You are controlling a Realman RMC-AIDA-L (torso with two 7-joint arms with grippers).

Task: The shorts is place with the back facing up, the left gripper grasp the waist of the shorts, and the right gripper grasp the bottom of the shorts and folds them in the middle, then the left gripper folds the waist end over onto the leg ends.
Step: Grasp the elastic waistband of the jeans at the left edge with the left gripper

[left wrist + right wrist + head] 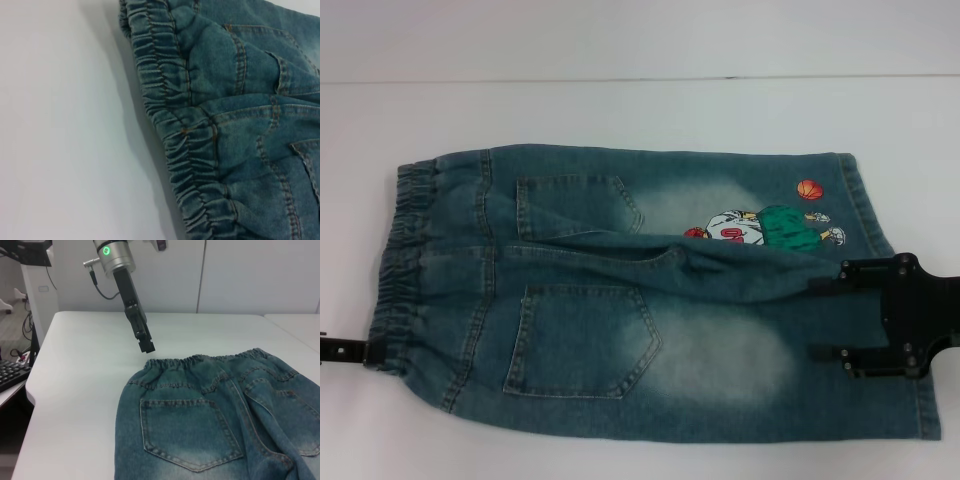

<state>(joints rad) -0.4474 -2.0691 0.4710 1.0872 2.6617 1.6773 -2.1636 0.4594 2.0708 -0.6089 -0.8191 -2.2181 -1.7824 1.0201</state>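
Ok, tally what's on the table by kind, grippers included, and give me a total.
Denim shorts: 1
Back patch pockets on the shorts: 2
Grippers: 2, the left gripper at the waist of the shorts, the right gripper over the leg ends
Total: 5

Head camera looks steeply down; wrist cameras sit close at nine and farther back at three o'clock, all sharing the ruffled elastic waistband [402, 262] [170, 120] [200, 360] of the faded blue-green denim shorts [650, 300].
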